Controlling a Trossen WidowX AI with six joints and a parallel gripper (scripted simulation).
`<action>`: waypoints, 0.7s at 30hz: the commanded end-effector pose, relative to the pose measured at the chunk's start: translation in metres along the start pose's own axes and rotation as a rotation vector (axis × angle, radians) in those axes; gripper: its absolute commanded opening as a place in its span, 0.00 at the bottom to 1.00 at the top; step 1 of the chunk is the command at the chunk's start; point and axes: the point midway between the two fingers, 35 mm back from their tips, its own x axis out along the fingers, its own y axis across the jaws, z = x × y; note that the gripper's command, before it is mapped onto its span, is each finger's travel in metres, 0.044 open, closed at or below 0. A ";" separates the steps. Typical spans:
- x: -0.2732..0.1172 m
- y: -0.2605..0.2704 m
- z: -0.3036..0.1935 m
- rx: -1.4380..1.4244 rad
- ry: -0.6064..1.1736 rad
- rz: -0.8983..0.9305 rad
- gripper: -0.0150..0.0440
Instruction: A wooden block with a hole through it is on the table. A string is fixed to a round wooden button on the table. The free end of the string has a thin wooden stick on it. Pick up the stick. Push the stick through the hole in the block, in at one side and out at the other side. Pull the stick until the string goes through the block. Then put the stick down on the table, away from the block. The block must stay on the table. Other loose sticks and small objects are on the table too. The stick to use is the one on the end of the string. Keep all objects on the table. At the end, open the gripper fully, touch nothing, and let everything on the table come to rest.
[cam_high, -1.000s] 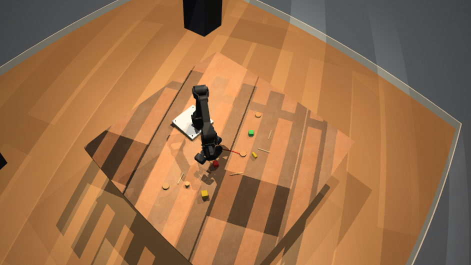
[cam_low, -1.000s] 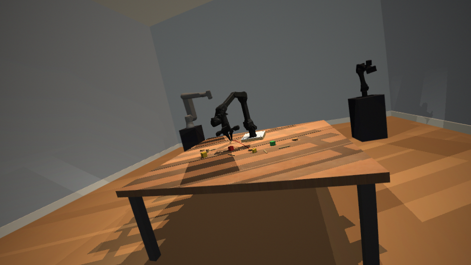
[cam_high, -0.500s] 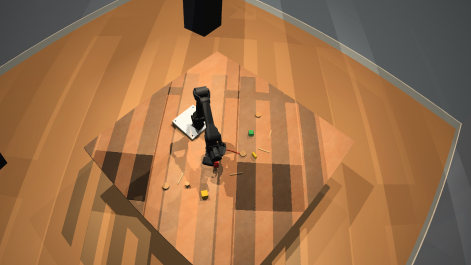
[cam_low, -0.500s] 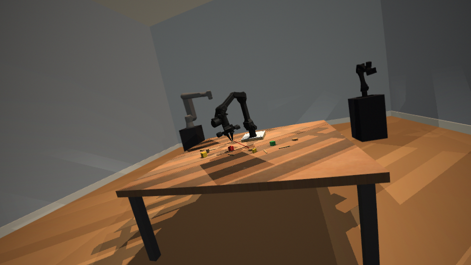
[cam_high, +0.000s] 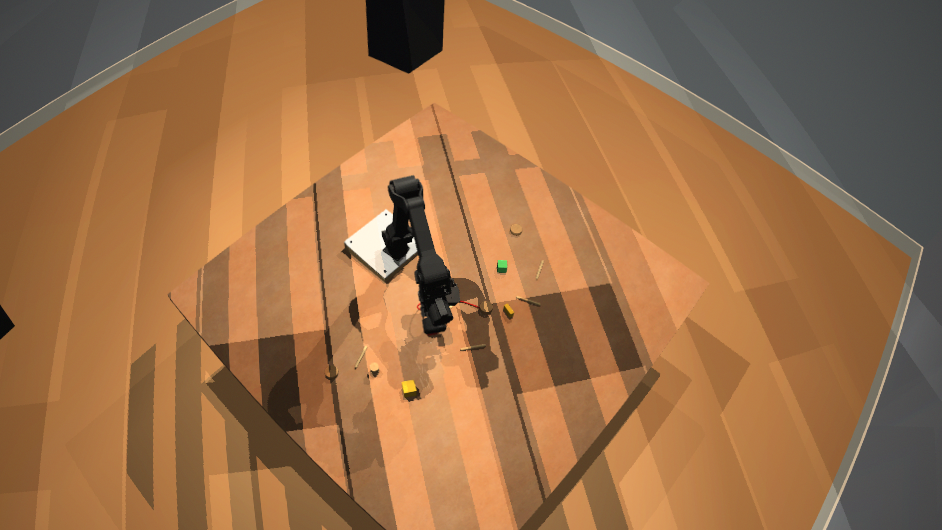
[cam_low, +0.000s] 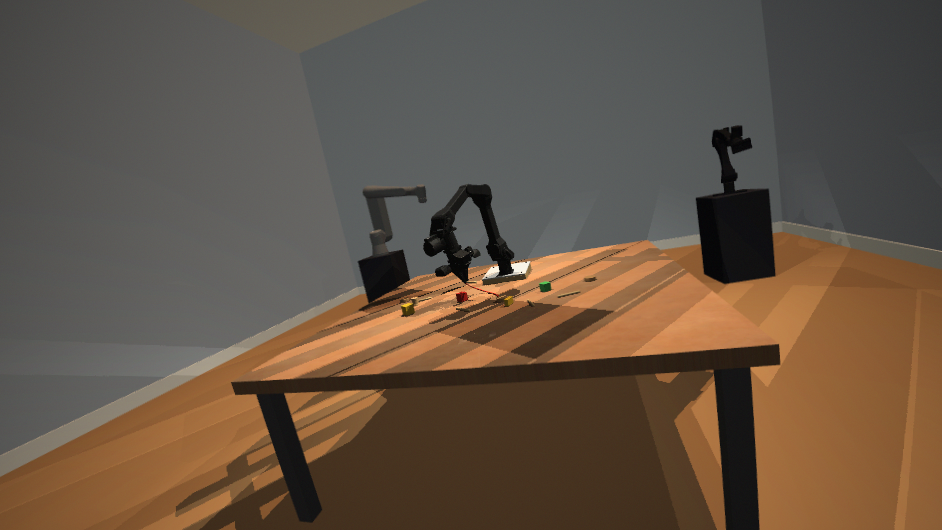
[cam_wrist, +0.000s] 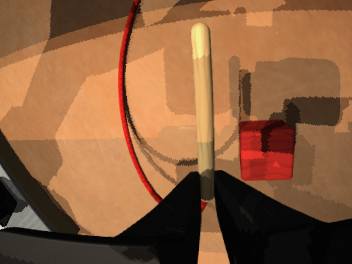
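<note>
My gripper (cam_low: 465, 281) (cam_wrist: 206, 180) is shut on the pale wooden stick (cam_wrist: 203, 95), near its string end. The stick points away from the fingers, above the table. The red string (cam_high: 469, 303) (cam_low: 484, 290) (cam_wrist: 122, 90) runs from its held end in a curve to the round wooden button (cam_high: 485, 308). A red block (cam_low: 461, 297) (cam_wrist: 267, 151) stands on the table, right of the stick in the wrist view and not touching it there. The arm hides this block in the top view. I cannot make out a hole in any block.
A yellow block (cam_high: 409, 389) (cam_low: 407, 309), a green block (cam_high: 501, 266) (cam_low: 544, 286) and a small yellow block (cam_high: 508, 311) (cam_low: 508, 301) stand around. Several loose sticks lie about, one (cam_high: 472, 347) near the arm. Round pieces (cam_high: 515, 230) (cam_high: 374, 369) lie farther out.
</note>
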 end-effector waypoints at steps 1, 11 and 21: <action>-0.001 -0.002 0.006 -0.108 -0.005 0.006 0.25; -0.001 -0.003 0.019 -0.364 -0.006 0.024 0.25; -0.001 -0.005 0.031 -0.627 -0.010 0.044 0.25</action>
